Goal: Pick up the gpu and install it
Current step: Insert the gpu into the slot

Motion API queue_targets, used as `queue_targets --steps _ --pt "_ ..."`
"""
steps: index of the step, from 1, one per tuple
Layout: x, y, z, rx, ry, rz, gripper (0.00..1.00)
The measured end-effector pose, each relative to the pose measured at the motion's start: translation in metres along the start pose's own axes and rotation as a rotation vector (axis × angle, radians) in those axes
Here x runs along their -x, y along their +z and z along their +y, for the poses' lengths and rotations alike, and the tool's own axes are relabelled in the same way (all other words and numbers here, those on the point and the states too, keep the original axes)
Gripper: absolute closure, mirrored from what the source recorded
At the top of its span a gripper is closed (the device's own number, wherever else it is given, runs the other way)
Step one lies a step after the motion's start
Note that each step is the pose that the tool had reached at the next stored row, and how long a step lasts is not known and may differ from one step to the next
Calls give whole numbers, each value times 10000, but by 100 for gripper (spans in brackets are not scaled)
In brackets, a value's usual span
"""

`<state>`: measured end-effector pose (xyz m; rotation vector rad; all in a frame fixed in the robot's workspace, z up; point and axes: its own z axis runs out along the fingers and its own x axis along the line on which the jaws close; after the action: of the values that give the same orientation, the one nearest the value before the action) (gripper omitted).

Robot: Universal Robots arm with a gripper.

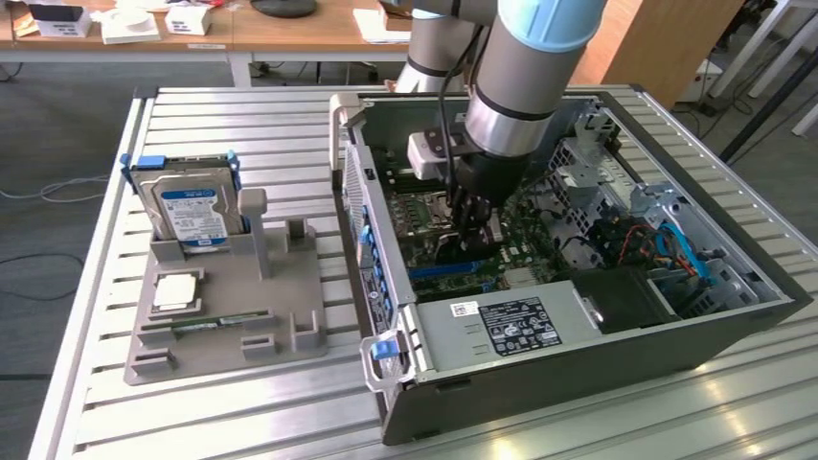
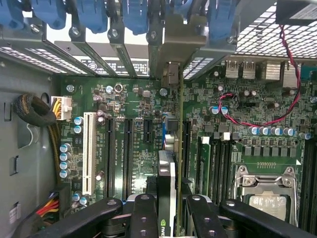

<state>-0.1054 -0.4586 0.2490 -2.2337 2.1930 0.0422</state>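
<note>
My gripper [image 1: 468,222] reaches down into the open computer case [image 1: 715,345], over the motherboard [image 1: 428,216]. It is shut on the gpu [image 2: 167,171], which I see edge-on between the two black fingers [image 2: 143,215] in the wrist view. The card stands upright over the motherboard's expansion slots [image 2: 128,153], and its silver bracket end [image 2: 170,74] points at the case's rear slot openings. In the exterior view the gpu [image 1: 461,247] is a dark shape under the gripper, mostly hidden by the arm. I cannot tell whether it is seated in a slot.
Left of the case, a grey fixture [image 1: 230,307] holds a hard drive [image 1: 192,206], a CPU [image 1: 175,290] and a RAM stick [image 1: 205,324]. Inside the case are the power supply [image 1: 505,326], blue slot latches [image 2: 94,15], a red cable [image 2: 257,121] and the CPU socket [image 2: 267,193].
</note>
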Motion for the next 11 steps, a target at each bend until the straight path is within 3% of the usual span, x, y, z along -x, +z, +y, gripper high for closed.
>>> queue_targets --steps 4,11 --pt "1 -53 1 0 1 20 73" --pt "1 -56 5 -4 -1 24 73"
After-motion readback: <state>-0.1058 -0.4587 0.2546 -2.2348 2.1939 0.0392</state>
